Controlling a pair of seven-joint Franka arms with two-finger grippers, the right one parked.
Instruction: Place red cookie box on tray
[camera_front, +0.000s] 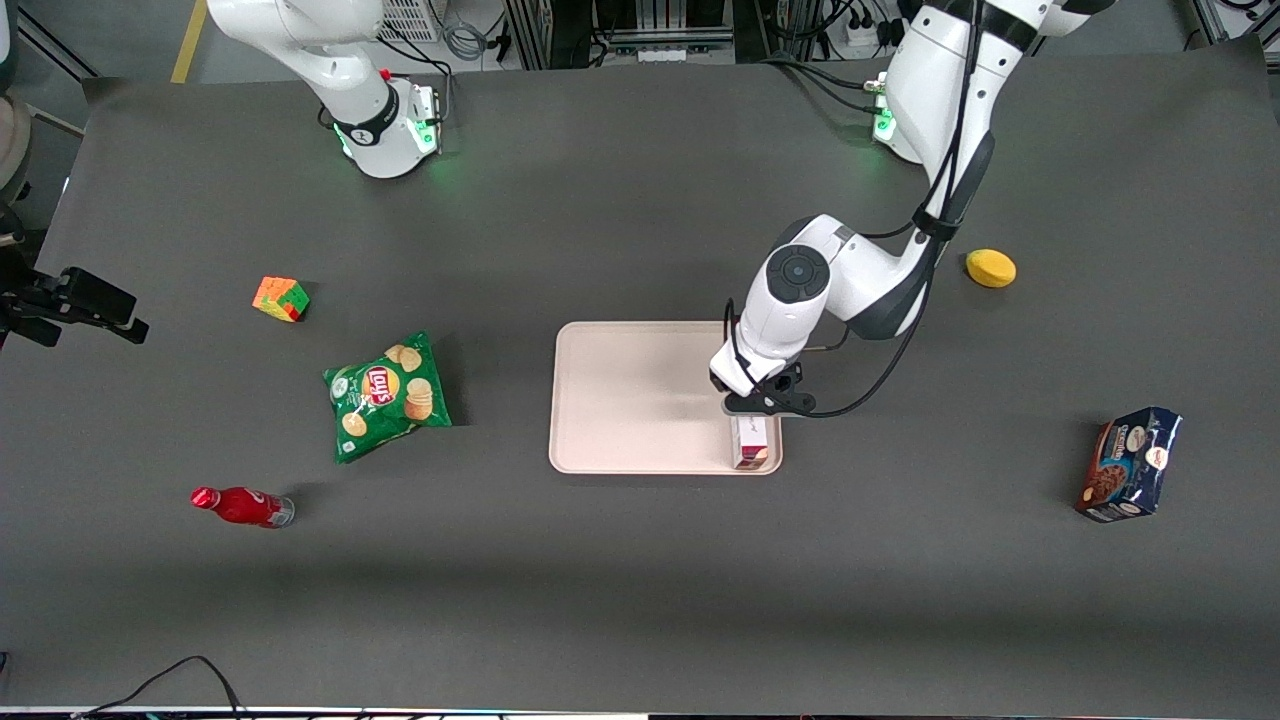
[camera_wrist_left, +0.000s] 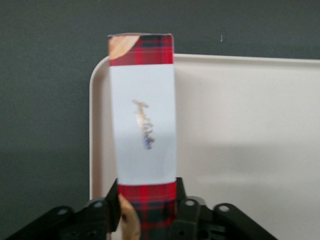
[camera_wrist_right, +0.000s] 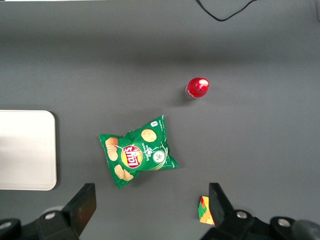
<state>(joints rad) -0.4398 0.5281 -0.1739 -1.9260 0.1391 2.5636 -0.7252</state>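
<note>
The red cookie box (camera_front: 751, 446) is a long dark-red plaid box with a white label. It sits at the corner of the pale pink-beige tray (camera_front: 630, 400) that is nearest the front camera, toward the working arm's end. My left gripper (camera_front: 757, 408) is directly above it. In the left wrist view the gripper (camera_wrist_left: 146, 194) is shut on one plaid end of the box (camera_wrist_left: 143, 115), with a finger against each long side. The box lies along the tray's rim (camera_wrist_left: 94, 125). I cannot tell whether the box rests on the tray or hangs just above it.
A dark-blue cookie package (camera_front: 1130, 465) and a yellow object (camera_front: 990, 268) lie toward the working arm's end. A green chips bag (camera_front: 388, 395), a colour cube (camera_front: 281, 298) and a red bottle (camera_front: 243, 506) lie toward the parked arm's end.
</note>
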